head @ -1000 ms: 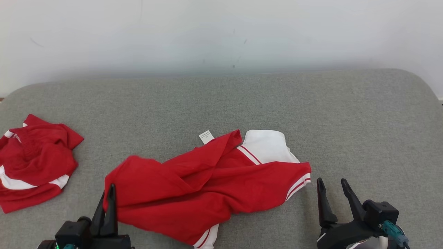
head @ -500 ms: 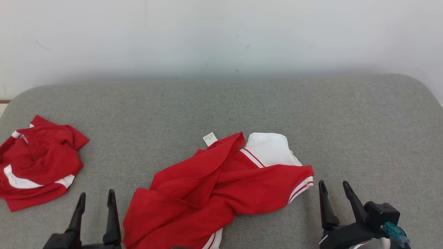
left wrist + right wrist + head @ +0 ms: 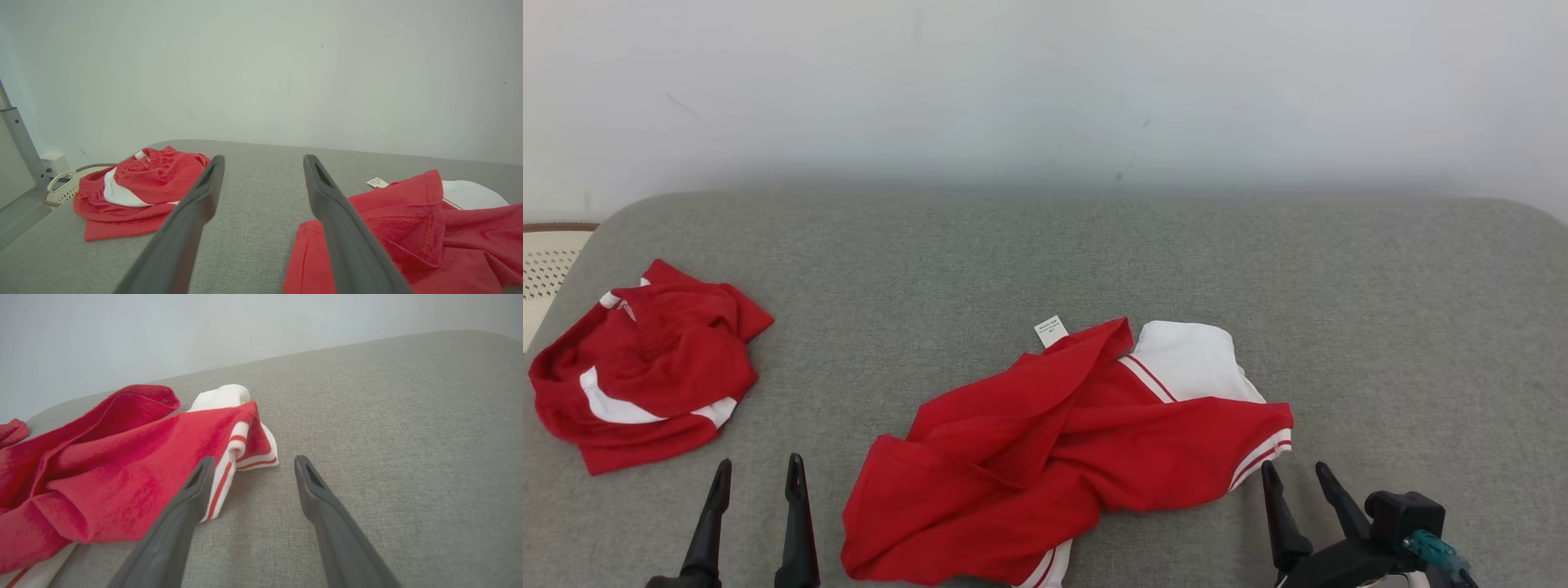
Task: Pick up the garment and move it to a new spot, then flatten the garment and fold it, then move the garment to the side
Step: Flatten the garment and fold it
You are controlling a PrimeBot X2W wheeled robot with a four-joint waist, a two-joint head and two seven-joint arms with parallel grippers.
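Observation:
The garment (image 3: 1078,449), red with a white panel, striped cuffs and a small white tag, lies crumpled on the grey padded surface (image 3: 1339,286) at front centre. My left gripper (image 3: 757,478) stands open just left of its left edge, nothing between the fingers. In the left wrist view the garment (image 3: 408,228) lies right of the open left gripper (image 3: 263,159). My right gripper (image 3: 1294,478) is open beside the striped cuff. In the right wrist view the garment (image 3: 122,457) lies left of the open right gripper (image 3: 254,459), its left finger (image 3: 192,498) over the cuff's edge.
A second red and white garment (image 3: 645,367) lies bunched at the left, also seen as a heap (image 3: 143,183) in the left wrist view. A cream perforated basket (image 3: 547,261) sits off the left edge. A pale wall (image 3: 1045,82) stands behind the surface.
My left gripper opened and let go of the garment's left edge, which dropped and settled further right. The head camera has shifted. The right gripper stayed open.

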